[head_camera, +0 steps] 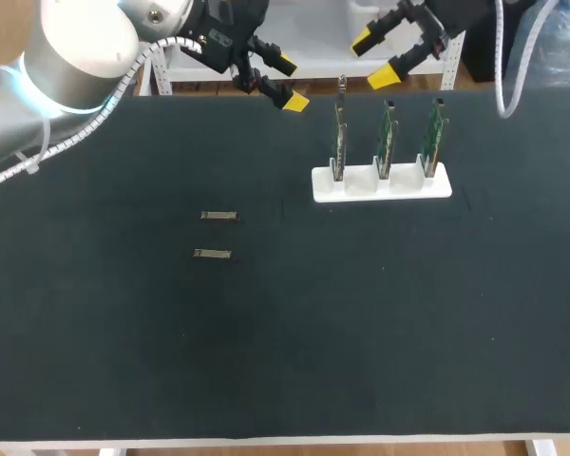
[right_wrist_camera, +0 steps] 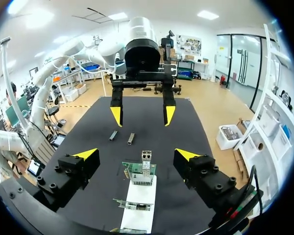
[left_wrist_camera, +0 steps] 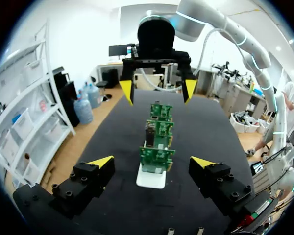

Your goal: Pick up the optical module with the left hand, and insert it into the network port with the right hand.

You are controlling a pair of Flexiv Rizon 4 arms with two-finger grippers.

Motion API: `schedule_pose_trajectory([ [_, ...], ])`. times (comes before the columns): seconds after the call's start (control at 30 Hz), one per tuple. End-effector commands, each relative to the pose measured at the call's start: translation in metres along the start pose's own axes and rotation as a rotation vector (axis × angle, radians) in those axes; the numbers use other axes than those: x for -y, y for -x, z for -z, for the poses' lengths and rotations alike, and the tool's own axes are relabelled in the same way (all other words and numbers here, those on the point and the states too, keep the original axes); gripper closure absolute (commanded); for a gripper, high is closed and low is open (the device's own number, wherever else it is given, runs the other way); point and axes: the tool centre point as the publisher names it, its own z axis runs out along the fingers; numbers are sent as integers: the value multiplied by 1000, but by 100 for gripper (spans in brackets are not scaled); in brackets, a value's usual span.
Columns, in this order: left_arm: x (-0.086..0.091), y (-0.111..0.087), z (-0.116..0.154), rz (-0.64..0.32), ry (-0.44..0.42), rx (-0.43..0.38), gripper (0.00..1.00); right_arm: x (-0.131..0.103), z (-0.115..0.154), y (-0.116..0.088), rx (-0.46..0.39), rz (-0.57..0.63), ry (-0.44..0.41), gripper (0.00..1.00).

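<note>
Two modules (head_camera: 212,254) lie untouched left of the rack (head_camera: 381,184) — my left gripper (head_camera: 290,83) and right gripper (head_camera: 373,59) gape empty — one other module already sits in the leftmost board.

Nothing on the worktop (head_camera: 123,361) carries writing, a number or a sign that can be read. The green circuit boards (head_camera: 387,138) standing in the white holder (head_camera: 361,186) show only components and traces. Any print on them is too small to tell. The two optical modules (head_camera: 218,216) lying apart from the holder appear as plain metal strips with no legible label.
</note>
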Motion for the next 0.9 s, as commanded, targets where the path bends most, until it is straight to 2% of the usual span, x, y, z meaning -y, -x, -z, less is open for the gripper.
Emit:
schedule_pose_trajectory([
  [0.03,1,0,0,0,2,-2,0,9,3,2,0,8,10,16],
  [0.07,1,0,0,0,2,-2,0,10,3,3,4,6,7,55],
  [0.13,1,0,0,0,2,-2,0,10,3,5,8,10,-2,82],
  [0.17,1,0,0,0,2,-2,0,11,3,6,10,8,-7,100],
  [0.9,1,0,0,0,2,-2,0,11,-12,13,-3,31,28,100],
])
